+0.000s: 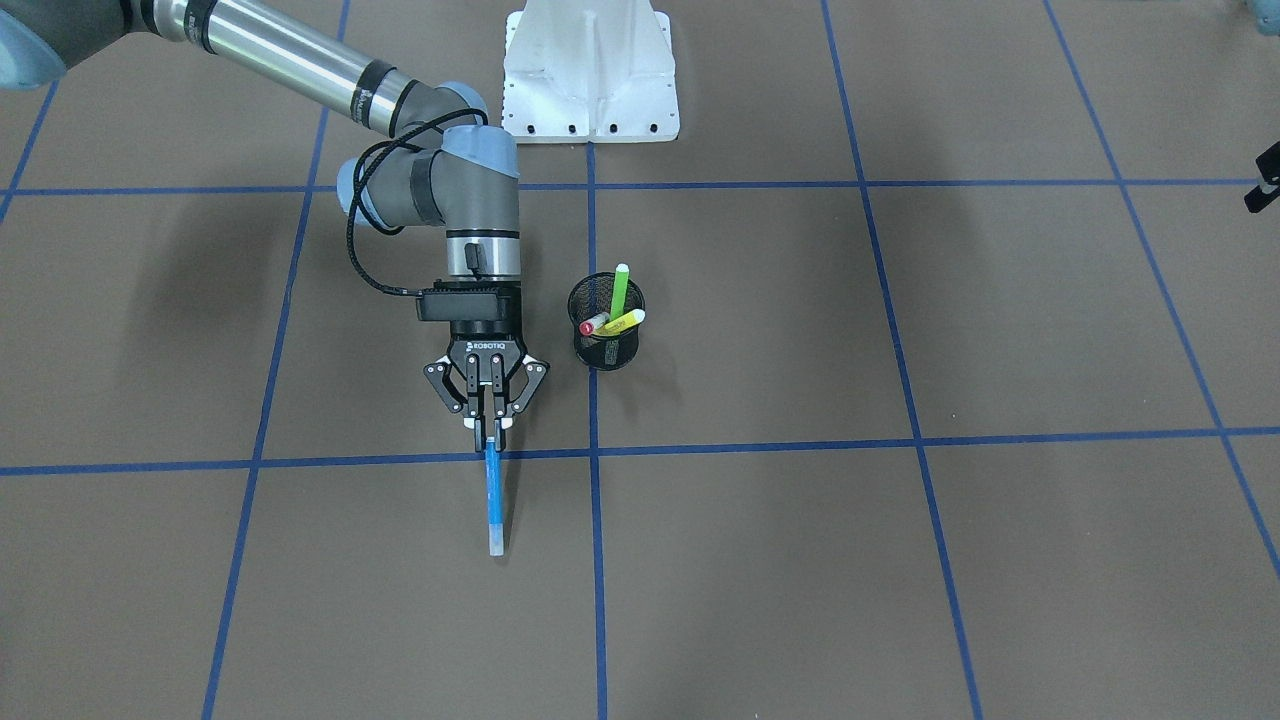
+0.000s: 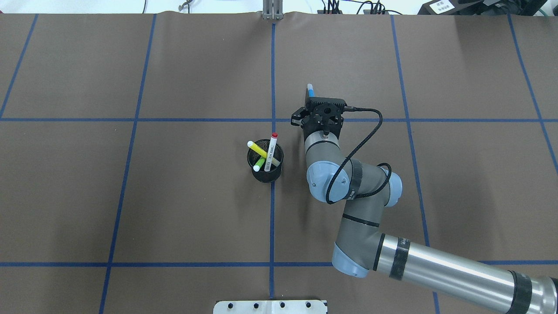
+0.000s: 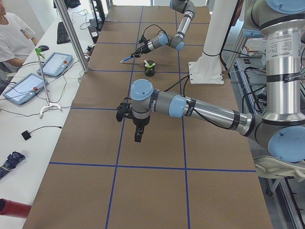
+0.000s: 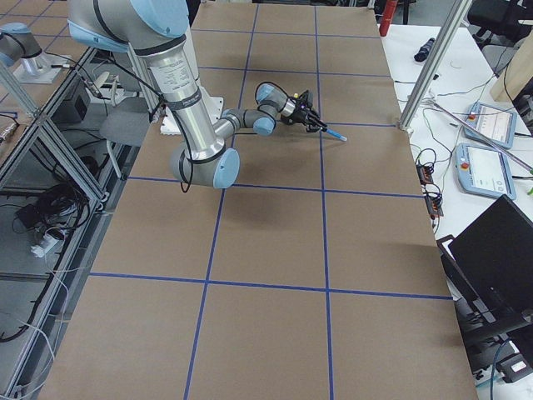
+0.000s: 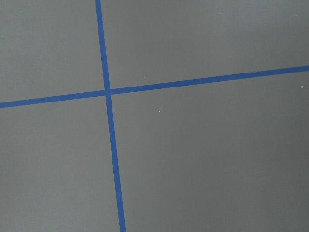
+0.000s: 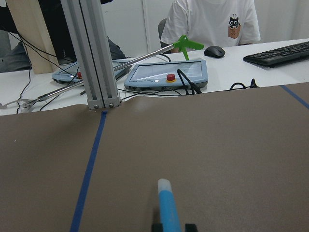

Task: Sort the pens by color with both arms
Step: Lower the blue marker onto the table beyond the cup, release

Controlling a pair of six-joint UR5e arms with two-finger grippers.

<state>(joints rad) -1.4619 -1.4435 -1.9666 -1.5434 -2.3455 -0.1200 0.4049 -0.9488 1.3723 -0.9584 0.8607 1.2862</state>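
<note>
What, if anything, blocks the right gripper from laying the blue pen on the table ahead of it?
Nothing visible. The right gripper is shut on the blue pen, and only bare table lies under and beyond its tip. The mesh cup holding the other three pens stands apart, to the gripper's left.

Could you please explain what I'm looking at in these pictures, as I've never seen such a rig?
This is a two-armed robot at a brown table crossed by blue tape. Four fixed cameras look on: across the table, behind and above, and each table end; two more ride on the wrists. The right gripper is shut on a blue pen, which its wrist view shows pointing ahead. Beside it a black mesh cup holds a lime green pen, a yellow pen and a red-and-white pen. The left arm hangs farther along the table; its wrist camera sees only tape lines.
</note>
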